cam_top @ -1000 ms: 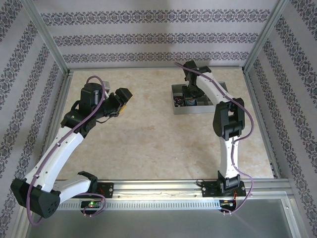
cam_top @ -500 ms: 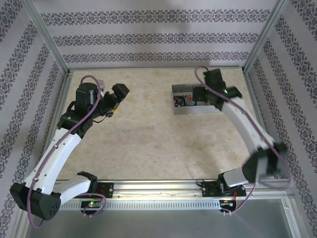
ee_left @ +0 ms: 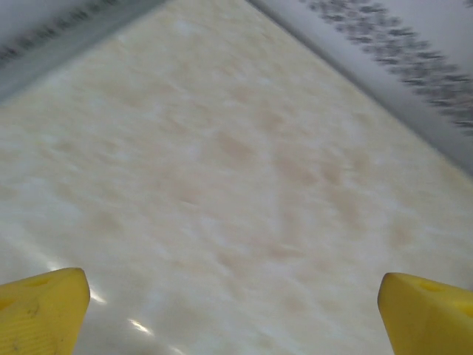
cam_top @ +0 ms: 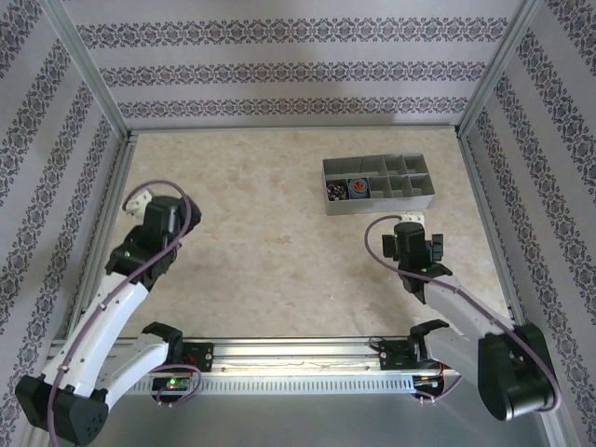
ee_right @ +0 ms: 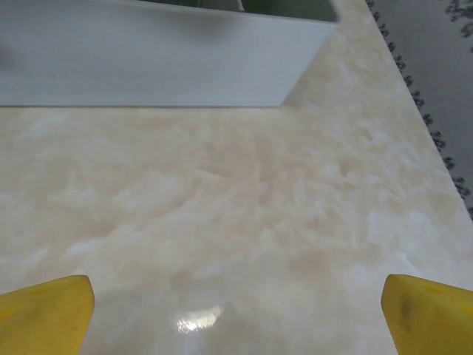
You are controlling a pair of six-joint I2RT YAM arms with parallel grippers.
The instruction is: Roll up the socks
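Over table [cam_top: 279, 270], L fingers [ee_left: 41, 309] by left edge, R fingers [ee_right: 44, 312] near tray [cam_top: 382, 203], both wide.

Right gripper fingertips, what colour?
Yellow; the fingertips show best in the right wrist view.

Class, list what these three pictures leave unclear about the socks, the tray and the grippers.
Socks: top view, too small to judge the rolls.
Tray: right wrist view, near wall hides the inside; top edge cuts it.
Left gripper: left wrist view, fingers cut by the bottom edge, table blurred.
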